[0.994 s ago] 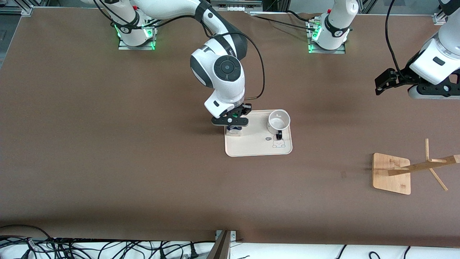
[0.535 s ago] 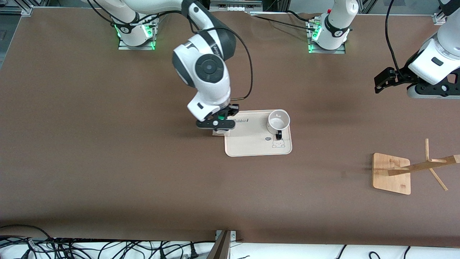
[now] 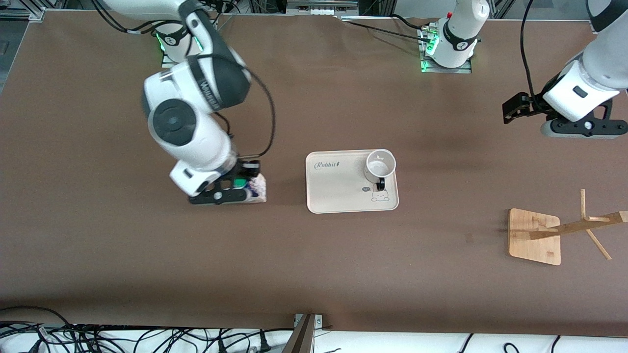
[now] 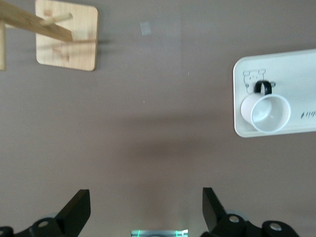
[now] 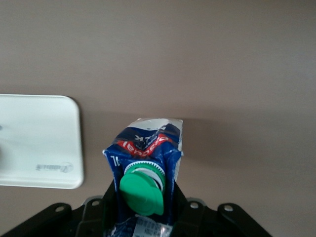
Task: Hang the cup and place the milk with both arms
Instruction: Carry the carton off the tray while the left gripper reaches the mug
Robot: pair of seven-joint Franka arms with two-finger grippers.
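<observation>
My right gripper (image 3: 235,189) is shut on the milk carton (image 3: 256,187), dark blue and white with a green cap, and holds it over bare table beside the tray, toward the right arm's end. In the right wrist view the carton (image 5: 145,163) sits between the fingers. The white cup (image 3: 380,166) with its black handle stands on the cream tray (image 3: 338,196); it also shows in the left wrist view (image 4: 265,112). My left gripper (image 3: 512,109) is open and empty, high over the table at the left arm's end.
A wooden mug rack (image 3: 559,230) with a square base and pegs stands toward the left arm's end, nearer to the front camera than the tray. It shows in the left wrist view (image 4: 64,34). Cables lie past the table's near edge.
My right gripper has lifted the milk off the tray and carried it toward the right arm's end of the table. The left gripper has drifted slightly. The cup has not moved.
</observation>
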